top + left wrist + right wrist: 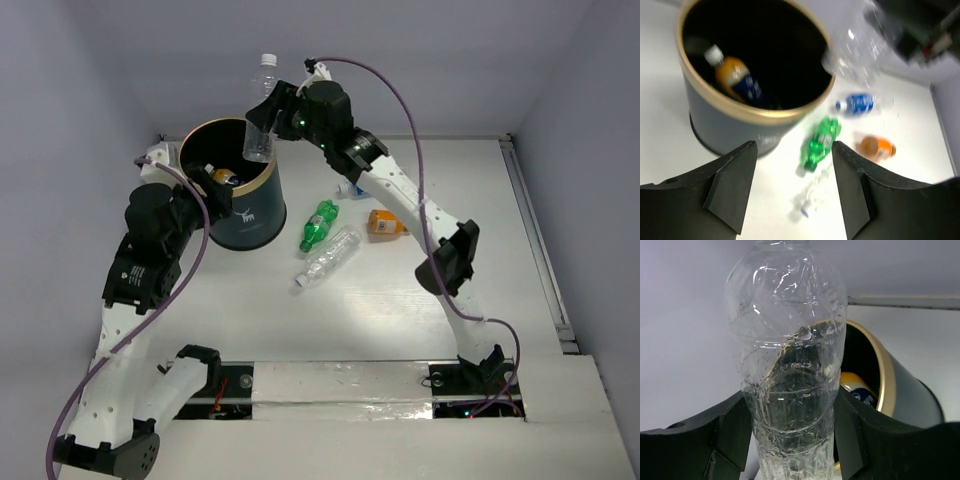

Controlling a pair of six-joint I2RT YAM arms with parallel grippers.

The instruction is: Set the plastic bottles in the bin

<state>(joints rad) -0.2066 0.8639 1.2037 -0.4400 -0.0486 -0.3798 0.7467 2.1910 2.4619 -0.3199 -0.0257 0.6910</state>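
Observation:
My right gripper [790, 412] is shut on a clear plastic bottle [787, 340], held upright with its white cap up. In the top view this bottle [260, 110] hangs over the far right rim of the dark bin [250, 215]. An orange bottle with a blue label [735, 75] lies inside the bin. My left gripper [794, 146] is open and empty, hovering at the bin's near left side. On the table right of the bin lie a green bottle [320, 225], a clear one [328, 257], an orange one [385, 222] and a blue-labelled one [856, 103].
The bin's gold rim [755, 114] lies just ahead of my left fingers. The right arm's forearm [400, 190] reaches over the table above the loose bottles. White walls close the table in at the back and on both sides.

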